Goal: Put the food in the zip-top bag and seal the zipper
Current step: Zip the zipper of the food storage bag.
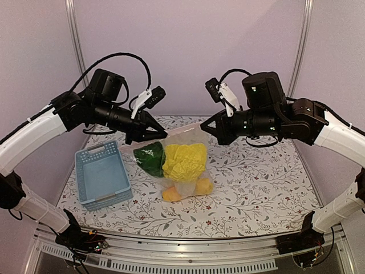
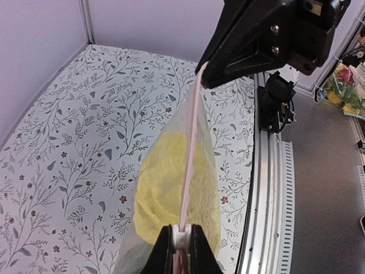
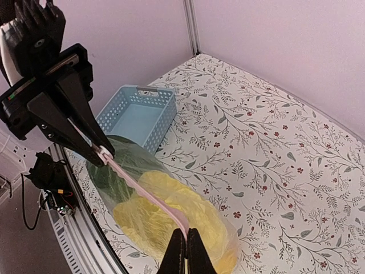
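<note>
Lilac walls enclose a table covered in a white cloth (image 1: 256, 182) printed with leafy sprigs. Two arms reach in from 7 and 5 o'clock. One clear zip-top bag (image 1: 183, 137) hangs at the table's centre, held up by its mouth edge.

From above, the left gripper (image 1: 162, 132) pinches the edge near its middle and the right gripper (image 1: 204, 127) the 3 o'clock end. All four foods show through the plastic:
- one pale-yellow napa cabbage (image 1: 184, 161)
- one dark-green bok choy (image 1: 149, 158) at its 9 o'clock
- one round yellow fruit (image 1: 171, 194) at its 7 o'clock
- one orange fruit (image 1: 204, 185) at its 5 o'clock

One light-blue basket (image 1: 102, 149) sits on the cloth at the bag's 8 o'clock, apart from it.

Only the wrist cameras make the zipper (image 2: 191, 154) plain: a pale strip pulled straight between the two grippers, each with its fingers closed tight on it. The left wrist camera shows just the cabbage behind the strip. The right wrist camera shows the cabbage, the bok choy and the basket. Neither clearly shows the two fruits.
</note>
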Controlling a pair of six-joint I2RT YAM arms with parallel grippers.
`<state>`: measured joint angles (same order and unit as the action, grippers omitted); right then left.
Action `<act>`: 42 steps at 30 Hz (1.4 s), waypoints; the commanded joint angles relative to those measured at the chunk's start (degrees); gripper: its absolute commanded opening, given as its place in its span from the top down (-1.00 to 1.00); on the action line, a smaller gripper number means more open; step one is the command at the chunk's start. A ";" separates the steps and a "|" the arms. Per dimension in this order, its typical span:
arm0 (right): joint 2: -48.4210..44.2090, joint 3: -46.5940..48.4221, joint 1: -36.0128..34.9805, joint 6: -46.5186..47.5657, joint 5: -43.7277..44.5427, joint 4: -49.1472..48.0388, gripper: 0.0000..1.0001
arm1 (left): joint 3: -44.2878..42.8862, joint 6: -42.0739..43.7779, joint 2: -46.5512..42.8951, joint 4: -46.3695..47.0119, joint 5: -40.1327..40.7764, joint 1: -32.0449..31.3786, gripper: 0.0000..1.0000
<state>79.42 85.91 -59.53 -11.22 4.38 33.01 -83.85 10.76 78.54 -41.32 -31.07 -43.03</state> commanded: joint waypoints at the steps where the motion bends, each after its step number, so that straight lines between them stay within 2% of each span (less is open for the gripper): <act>1: 0.42 2.78 0.46 -1.94 12.76 2.28 1.00 | 1.40 -0.28 -2.06 -1.85 1.06 1.69 1.00; 21: 0.91 3.48 0.62 -5.15 22.94 4.82 1.00 | 4.62 -0.22 -4.17 -2.58 4.54 3.18 1.00; 42: -1.35 1.20 3.11 -8.10 23.04 5.25 1.00 | 9.73 -1.28 -10.01 -4.24 7.66 8.82 1.00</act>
<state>80.86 87.05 -58.83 -18.02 20.56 36.45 -75.46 9.87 70.70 -40.69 -26.83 -36.60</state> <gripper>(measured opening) 0.006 0.062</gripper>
